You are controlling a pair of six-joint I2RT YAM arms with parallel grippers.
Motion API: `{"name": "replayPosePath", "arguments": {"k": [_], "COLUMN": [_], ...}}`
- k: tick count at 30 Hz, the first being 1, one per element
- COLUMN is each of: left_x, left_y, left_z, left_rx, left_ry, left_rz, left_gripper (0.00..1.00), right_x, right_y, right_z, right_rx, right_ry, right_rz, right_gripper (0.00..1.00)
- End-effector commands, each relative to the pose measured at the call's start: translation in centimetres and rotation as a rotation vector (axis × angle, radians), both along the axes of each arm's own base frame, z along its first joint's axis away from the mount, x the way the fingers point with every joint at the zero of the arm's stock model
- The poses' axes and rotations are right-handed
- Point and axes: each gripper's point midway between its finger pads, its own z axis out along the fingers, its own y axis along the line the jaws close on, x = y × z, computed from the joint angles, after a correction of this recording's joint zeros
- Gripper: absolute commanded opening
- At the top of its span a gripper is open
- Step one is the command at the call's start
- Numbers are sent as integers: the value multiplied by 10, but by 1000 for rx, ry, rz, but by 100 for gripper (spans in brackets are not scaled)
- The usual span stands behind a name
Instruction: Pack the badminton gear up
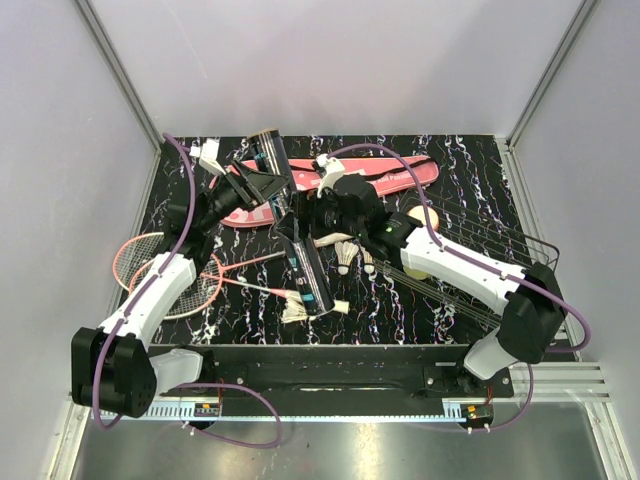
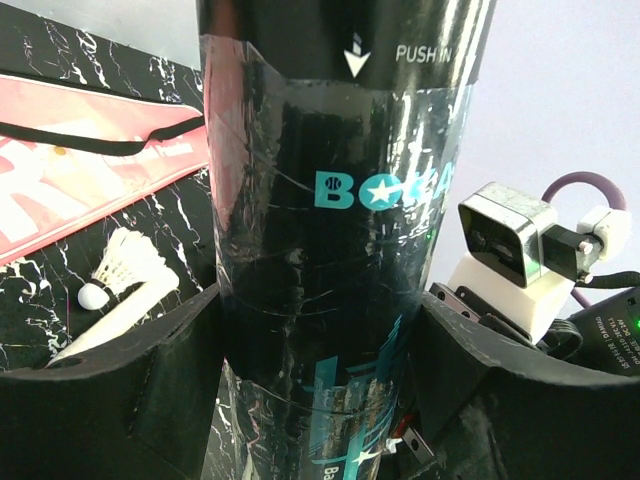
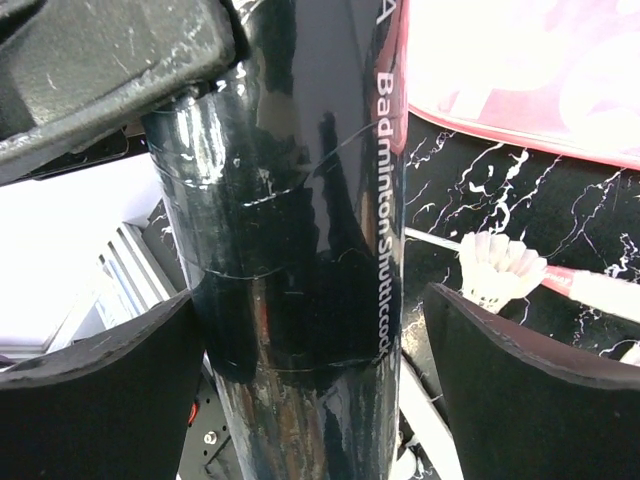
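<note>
The long black tube (image 1: 312, 275) slants up off the table, its top end toward the back left. My left gripper (image 1: 258, 185) is shut on its upper part; in the left wrist view both fingers press the tube (image 2: 340, 200) on either side of my left gripper (image 2: 320, 310). My right gripper (image 1: 318, 215) straddles the middle of the tube (image 3: 290, 200), jaws open, and in its own view my right gripper (image 3: 310, 310) leaves a gap at the right finger. The pink cover (image 1: 385, 178) lies behind. Racquets (image 1: 150, 262) lie at the left. Shuttlecocks (image 1: 346, 260) (image 3: 497, 268) sit near the tube.
A black wire basket (image 1: 500, 250) stands at the right under my right arm. A yellow-green ball and a peach ball peek out beside it. More shuttlecocks (image 1: 293, 310) lie by the tube's lower end near the front edge.
</note>
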Motion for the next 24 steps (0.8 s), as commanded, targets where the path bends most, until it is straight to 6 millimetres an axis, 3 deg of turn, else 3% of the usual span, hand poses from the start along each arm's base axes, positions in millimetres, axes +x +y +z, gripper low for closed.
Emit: {"name": "replayPosePath", "arguments": {"k": [1, 2, 5, 6, 7, 10, 12, 14, 15, 16, 18, 19, 20, 21, 23, 24], "left_x": [-13, -13, -17, -18, -22, -37, -50, -71, -86, -91, -107, -113, -118, -121, -125, -122], "left_y": [-2, -3, -9, -10, -11, 0, 10, 34, 47, 66, 83, 85, 84, 75, 62, 48], "left_z": [36, 36, 35, 35, 31, 16, 3, -11, -3, -14, -1, 6, 12, 16, 36, 34], "left_rx": [-38, -30, 8, 26, 57, 171, 248, 367, 394, 469, 489, 490, 481, 467, 439, 436], "left_ry": [-120, -123, -126, -127, -103, -79, -62, -48, -85, -53, -93, -109, -124, -129, -149, -123], "left_rz": [-9, -10, -10, -4, -2, 17, 35, 113, 162, 234, 311, 312, 302, 247, 175, 86], "left_gripper": [55, 56, 71, 83, 90, 99, 99, 99, 99, 99, 96, 90, 86, 84, 79, 76], "right_x": [11, 9, 7, 6, 5, 1, -5, -11, -16, -20, -29, -31, -38, -41, -50, -51], "right_y": [6, 7, 5, 2, -1, -18, -36, -54, -66, -76, -97, -102, -111, -116, -125, -125], "right_z": [15, 16, 15, 14, 14, 8, -1, -15, -22, -30, -42, -44, -58, -50, -65, -51], "right_rx": [64, 71, 63, 49, 36, -42, -134, -219, -278, -328, -412, -426, -461, -464, -482, -446], "right_ry": [-47, -52, -76, -96, -110, -175, -233, -255, -307, -317, -372, -393, -395, -457, -482, -540], "right_rz": [-40, -22, -7, -3, -1, 3, 24, 33, 63, 73, 103, 111, 133, 148, 182, 174], "right_gripper": [89, 80, 69, 67, 66, 63, 60, 57, 55, 55, 54, 53, 53, 53, 52, 51]}}
